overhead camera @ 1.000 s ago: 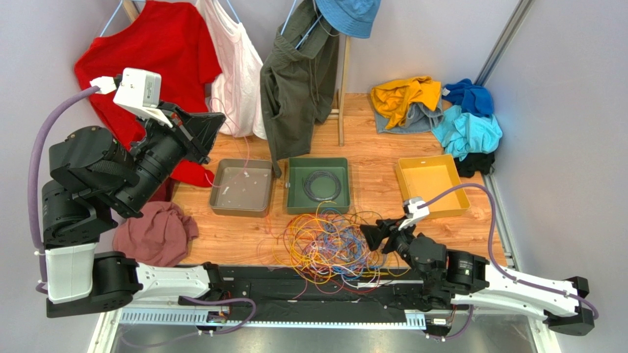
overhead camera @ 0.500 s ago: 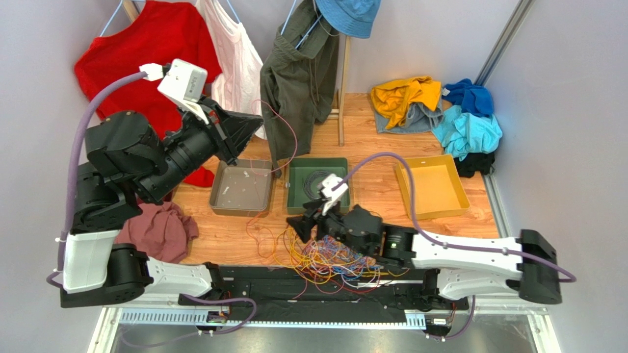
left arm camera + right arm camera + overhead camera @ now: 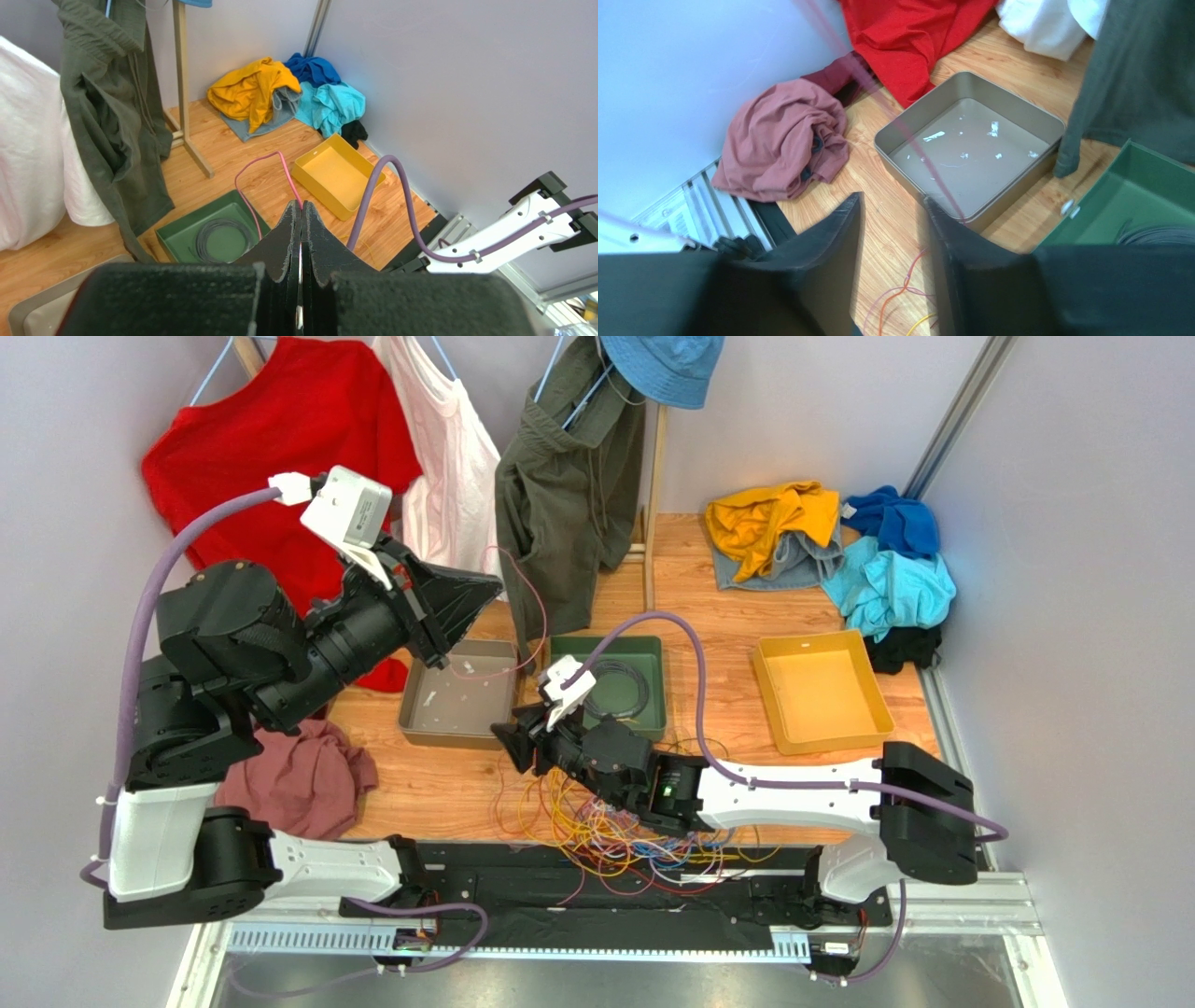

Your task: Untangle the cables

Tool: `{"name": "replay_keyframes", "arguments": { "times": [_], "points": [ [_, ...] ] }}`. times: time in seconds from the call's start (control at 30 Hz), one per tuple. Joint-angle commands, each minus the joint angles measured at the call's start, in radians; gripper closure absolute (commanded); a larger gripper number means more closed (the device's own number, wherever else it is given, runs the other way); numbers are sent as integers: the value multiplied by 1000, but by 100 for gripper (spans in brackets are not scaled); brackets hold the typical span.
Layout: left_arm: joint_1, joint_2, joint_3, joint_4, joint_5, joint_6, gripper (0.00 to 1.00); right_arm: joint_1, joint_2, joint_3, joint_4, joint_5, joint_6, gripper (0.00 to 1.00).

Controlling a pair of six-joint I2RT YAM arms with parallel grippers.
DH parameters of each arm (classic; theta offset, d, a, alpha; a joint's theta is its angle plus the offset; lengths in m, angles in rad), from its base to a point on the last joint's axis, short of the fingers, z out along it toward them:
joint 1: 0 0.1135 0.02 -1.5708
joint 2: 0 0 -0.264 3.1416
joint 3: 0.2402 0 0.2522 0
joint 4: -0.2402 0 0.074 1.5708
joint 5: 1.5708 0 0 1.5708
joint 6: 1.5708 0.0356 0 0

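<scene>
Having crossed leftward over the tangled cables (image 3: 617,826) on the counter (image 3: 716,637), right claw (image 3: 892,203) stands half-parted beside the slack pink cable (image 3: 289,178); left claw (image 3: 300,207) clenched on it, raised; second grip likely next.

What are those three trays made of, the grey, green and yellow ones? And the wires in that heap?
The grey tray could be metal or plastic: its floor looks matte, with small pale scraps on it. The green tray and yellow tray look matte and evenly coloured, so painted metal or plastic; I can't tell which. The cables seem to be thin wires in smooth coloured sheaths, probably plastic, since they loop loosely.
</scene>
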Motion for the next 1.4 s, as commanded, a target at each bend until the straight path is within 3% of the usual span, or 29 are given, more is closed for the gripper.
{"name": "replay_keyframes", "arguments": {
  "times": [0.0, 0.03, 0.07, 0.13, 0.43, 0.47, 0.5, 0.57, 0.97, 1.2, 1.3, 1.37],
  "points": [
    [0, -53, -49, 23, -15, -17, 100, -13, -33, -6, 71, 126, 5, 67],
    [0, -65, -63, 27, -23, -15, 100, -15, -50, -40, 69, 153, 5, 74],
    [0, -75, -76, 30, -32, -18, 100, -16, -70, -60, 62, 167, 4, 86],
    [2, -105, -122, 47, -35, -21, 100, -18, -139, -92, 51, 199, -4, 98],
    [0, -153, -204, 75, -41, -49, 100, -18, -412, -213, -66, 171, -24, 100],
    [0, -151, -207, 78, -40, -51, 100, -18, -421, -216, -75, 146, -27, 67],
    [0, -151, -208, 87, -37, -54, 100, -18, -415, -206, -87, 117, -28, 47],
    [0, -138, -198, 96, -18, -57, 100, -16, -371, -180, -130, 37, -21, 25],
    [2, -84, -132, 95, 64, -69, 100, -7, -164, -89, -21, -41, -33, 24],
    [2, -85, -146, 90, 97, -75, 100, -9, -70, -34, 40, 2, -36, 27],
    [0, -92, -158, 90, 88, -69, 100, -15, -41, -25, 89, 6, -28, 30],
    [0, -93, -167, 90, 83, -68, 100, -19, -23, -25, 112, 3, -12, 39]
  ]
}}
